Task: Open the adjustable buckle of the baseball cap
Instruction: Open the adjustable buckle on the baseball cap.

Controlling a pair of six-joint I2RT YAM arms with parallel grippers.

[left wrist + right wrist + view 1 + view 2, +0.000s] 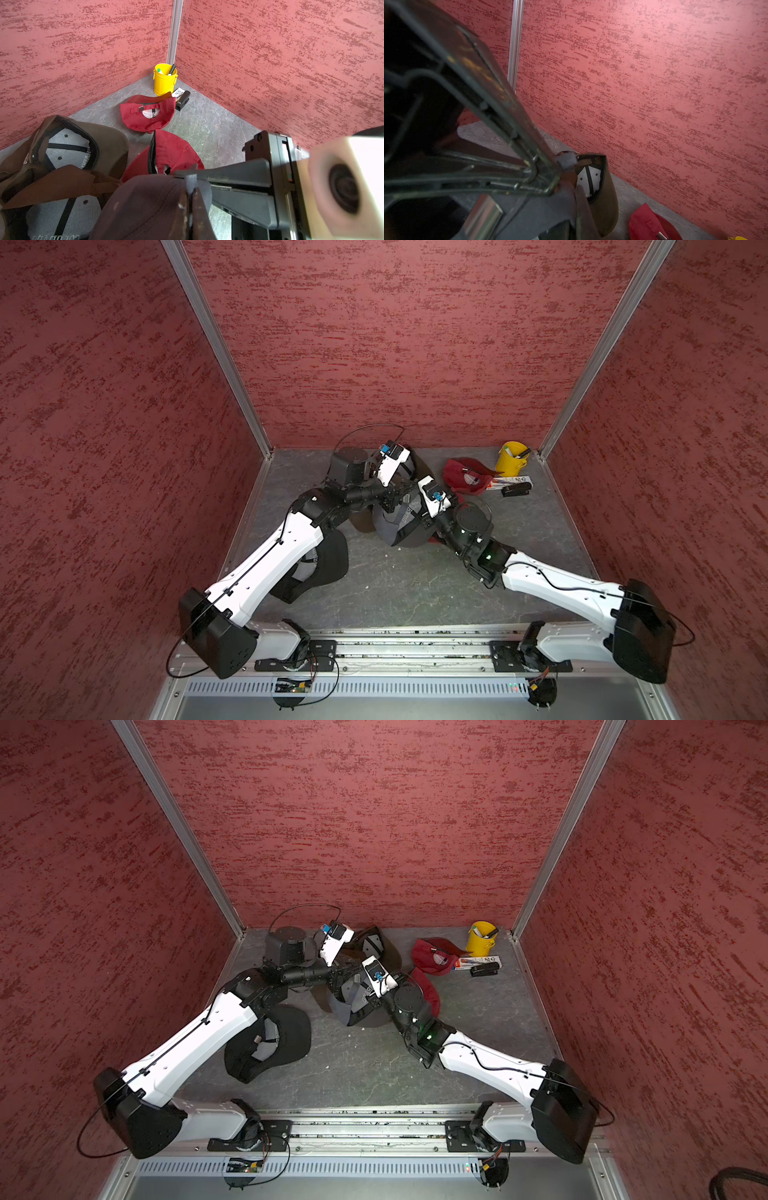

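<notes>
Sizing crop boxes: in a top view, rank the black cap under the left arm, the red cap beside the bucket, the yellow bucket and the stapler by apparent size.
Largest to smallest: black cap, even with the left arm hiding part; red cap; yellow bucket; stapler, clearly slimmer than the bucket.

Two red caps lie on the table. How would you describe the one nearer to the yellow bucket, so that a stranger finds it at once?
Look to the far right corner of the red-walled booth, where the yellow bucket stands. The red cap lies on the table beside it. Unlike the other red cap, it shows a strap with a metal buckle and a white label.
</notes>
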